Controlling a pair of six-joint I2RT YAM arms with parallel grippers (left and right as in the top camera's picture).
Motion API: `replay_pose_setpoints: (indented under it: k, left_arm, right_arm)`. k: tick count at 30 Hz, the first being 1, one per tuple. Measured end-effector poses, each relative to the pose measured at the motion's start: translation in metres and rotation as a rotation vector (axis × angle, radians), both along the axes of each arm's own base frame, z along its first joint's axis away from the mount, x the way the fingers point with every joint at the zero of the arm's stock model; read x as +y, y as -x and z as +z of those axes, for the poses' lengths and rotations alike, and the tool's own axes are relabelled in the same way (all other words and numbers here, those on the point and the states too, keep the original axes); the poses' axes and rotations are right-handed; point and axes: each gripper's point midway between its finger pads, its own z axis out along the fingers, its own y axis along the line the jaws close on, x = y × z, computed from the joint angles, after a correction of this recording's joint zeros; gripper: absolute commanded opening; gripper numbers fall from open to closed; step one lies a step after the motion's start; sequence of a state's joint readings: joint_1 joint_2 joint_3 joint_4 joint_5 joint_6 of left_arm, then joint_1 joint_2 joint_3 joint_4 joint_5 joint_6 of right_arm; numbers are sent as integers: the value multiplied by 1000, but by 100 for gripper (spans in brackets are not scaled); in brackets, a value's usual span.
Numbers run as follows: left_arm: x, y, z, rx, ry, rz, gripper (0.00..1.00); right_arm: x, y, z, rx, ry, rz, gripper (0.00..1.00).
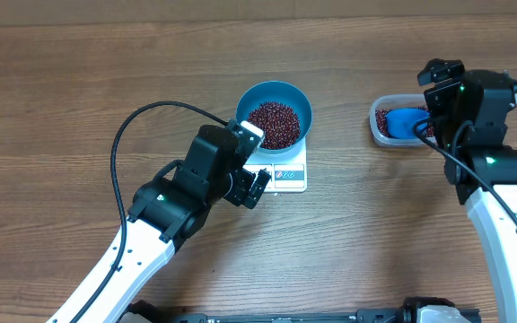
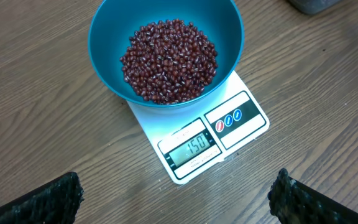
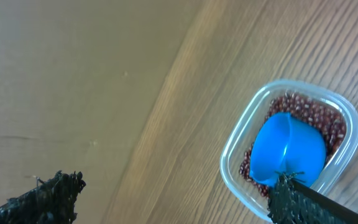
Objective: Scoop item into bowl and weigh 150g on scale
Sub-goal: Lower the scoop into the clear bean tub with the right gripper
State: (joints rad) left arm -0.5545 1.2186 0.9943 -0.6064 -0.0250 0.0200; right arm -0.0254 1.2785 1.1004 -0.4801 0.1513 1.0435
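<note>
Many small, glossy, dark red-brown beans [image 2: 169, 59] form a heap in the bottom of the deep, bright blue bowl [image 2: 107, 37], at upper centre of the left wrist view. The bowl stands on the flat white square scale [image 2: 253, 124]. The scale's display [image 2: 188, 148], on the edge toward the bottom of the frame, reads 150, with three small buttons [image 2: 229, 119] just beside it.

Your left gripper [image 2: 176, 198] hovers over the wooden table [image 2: 42, 124] below the scale. Its fingers [image 2: 48, 202] are spread wide at the two lower corners and hold nothing.

At lower right of the right wrist view, a clear rounded tub [image 3: 232, 143] holds more beans, with a blue scoop [image 3: 288, 149] lying on them. Your right gripper [image 3: 176, 190] is likewise spread wide and empty. One fingertip overlaps the scoop's lower edge, and you cannot tell whether they touch.

In the overhead view, tub and scale lie well apart.
</note>
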Motion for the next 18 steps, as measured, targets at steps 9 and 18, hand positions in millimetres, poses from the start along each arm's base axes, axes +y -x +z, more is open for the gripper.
replay_pose_setpoints:
  k: [9, 18]
  left_arm:
    - [0, 0, 0, 0, 0, 0, 100]
    - [0, 0, 0, 0, 0, 0, 100]
  right_arm:
    - [17, -14, -55, 136, -115, 37, 100]
    - [22, 7, -88, 295, -143, 49, 100]
